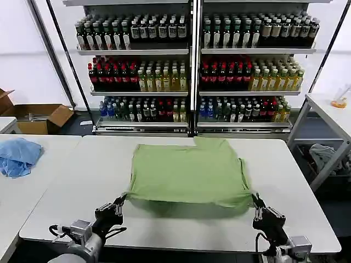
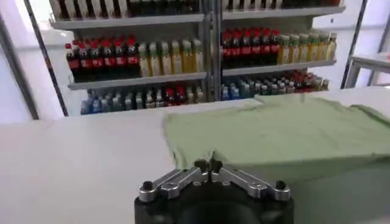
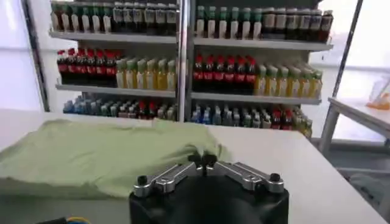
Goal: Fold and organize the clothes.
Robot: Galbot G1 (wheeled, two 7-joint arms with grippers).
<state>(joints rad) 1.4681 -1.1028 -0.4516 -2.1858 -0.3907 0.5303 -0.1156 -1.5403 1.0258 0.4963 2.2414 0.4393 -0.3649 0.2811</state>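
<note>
Shelves of bottles (image 1: 192, 66) fill the back wall behind a white tabletop (image 1: 307, 208). On it, mid-table and reaching toward the near edge, lies the green shirt (image 1: 189, 172), its near hem lifted off the surface. The left gripper (image 1: 122, 200) is pinched shut on the near left corner, and the right gripper (image 1: 254, 198) is pinched shut on the near right corner. A blue cloth (image 1: 19, 156) sits on the neighbouring table. Both holds look shallow; if the arms pull unevenly, a corner could slip free and the fold would land crooked or bunched.
</note>
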